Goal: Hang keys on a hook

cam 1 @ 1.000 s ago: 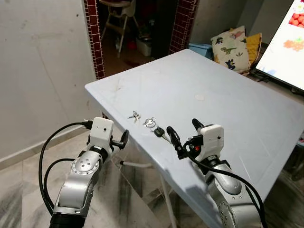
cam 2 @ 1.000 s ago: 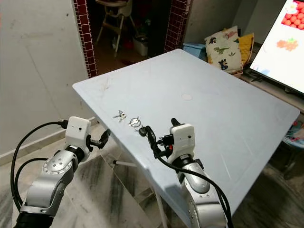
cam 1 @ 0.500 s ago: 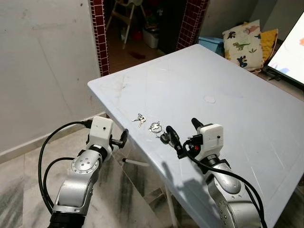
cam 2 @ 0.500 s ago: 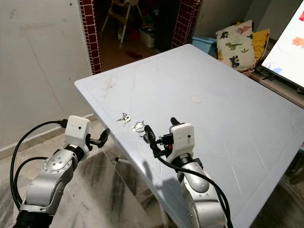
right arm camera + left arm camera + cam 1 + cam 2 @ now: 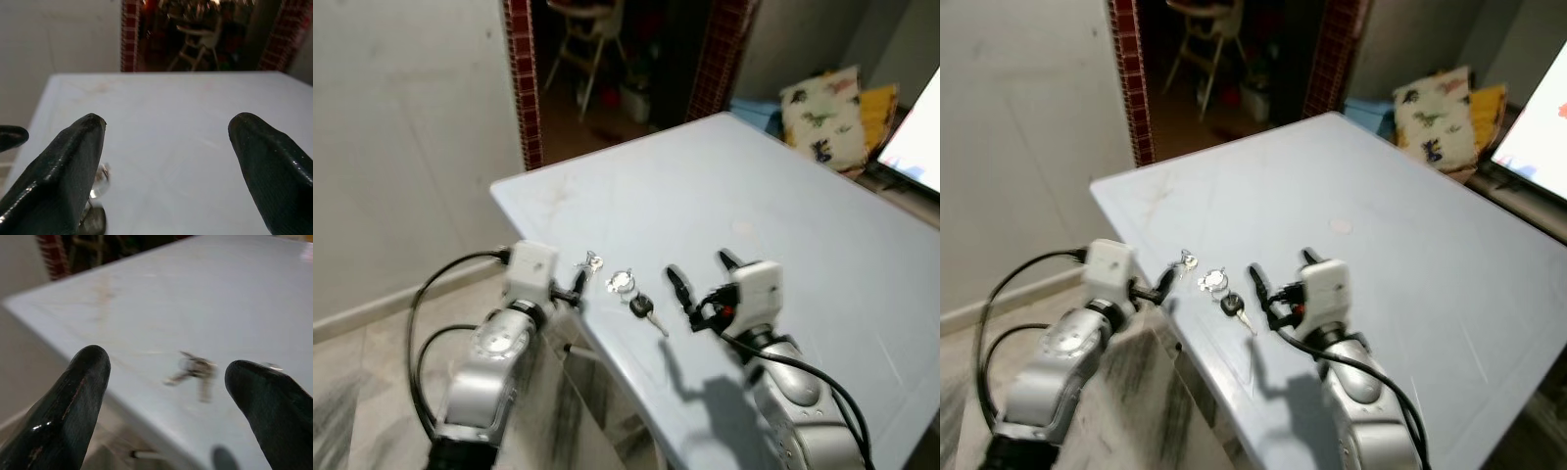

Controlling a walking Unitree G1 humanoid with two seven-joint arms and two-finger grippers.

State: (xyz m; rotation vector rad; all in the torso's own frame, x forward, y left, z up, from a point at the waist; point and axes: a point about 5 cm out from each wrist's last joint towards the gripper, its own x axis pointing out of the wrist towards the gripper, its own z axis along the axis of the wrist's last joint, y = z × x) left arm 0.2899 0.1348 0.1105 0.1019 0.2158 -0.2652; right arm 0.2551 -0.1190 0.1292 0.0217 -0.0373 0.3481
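Left eye view, entry one: white table [image 5: 783,196], one corner pointing toward the brick doorway, its near-left edge running past both arms.

Item: keys. Three pieces lie in a short row just inside the near-left edge. A small silver key pair [image 5: 591,261] is nearest the corner; a round silver key ring [image 5: 621,283] comes next; a black-headed key [image 5: 644,309] lies last, its silver blade pointing along the edge toward the robot. The row's long axis runs roughly parallel to that edge.

Item: left gripper [image 5: 570,291]. It hovers at the table's near-left edge, off the surface. In the left wrist view the black fingers [image 5: 73,406] stand wide apart and hold nothing, with the silver key pair [image 5: 194,372] framed between them, lying ahead on the surface.

Item: right gripper [image 5: 697,282]. It is raised over the table, just inward of the black-headed key, fingers spread wide and holding nothing.

Judgement: the left gripper is nearer the silver pair; the right gripper is nearer the black-headed key, which lies to its left, toward the edge.

Item: hook. I see none from here.

Writing or brands: none legible; the frames are blurred.
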